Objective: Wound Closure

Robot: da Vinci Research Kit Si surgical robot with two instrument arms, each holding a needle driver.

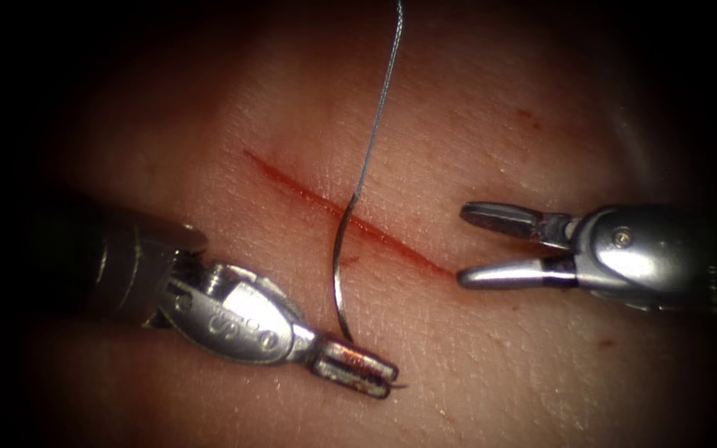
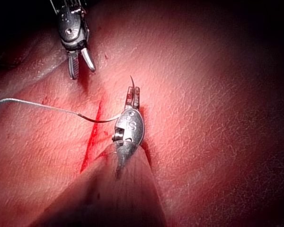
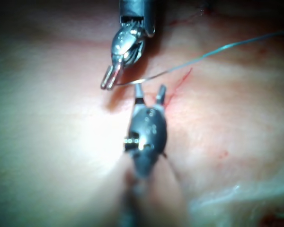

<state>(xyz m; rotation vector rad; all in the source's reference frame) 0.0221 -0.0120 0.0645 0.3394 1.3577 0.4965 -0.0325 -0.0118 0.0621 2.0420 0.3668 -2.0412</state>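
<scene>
Steel-grey and slender, the curved needle point(image 1: 338, 274) was clamped near its pointed end in the left tool point(image 1: 357, 371), whose ridged jaws were clenched on it with only the tip point(image 1: 400, 384) poking out past them. From that grip the needle's body arched up and away, lying over the pale, finely creased tissue point(image 1: 491, 365) and crossing the cut point(image 1: 325, 199); it looked free of the tissue, with no part visibly buried. Beyond the needle's blunt end, a thin grey thread point(image 1: 379, 99) ran on in a nearly straight line, away from both tools.

To the right of the left tool, across the cut, the right tool point(image 1: 460, 246) hovered with its rounded, ridged jaws spread apart and nothing between them, close beside the cut's lower end. That stance probably suited a hand waiting to take the needle.

Red fluid point(image 1: 392, 241) filled the cut as a narrow slanting line, with small flecks dotting the skin nearby.
</scene>
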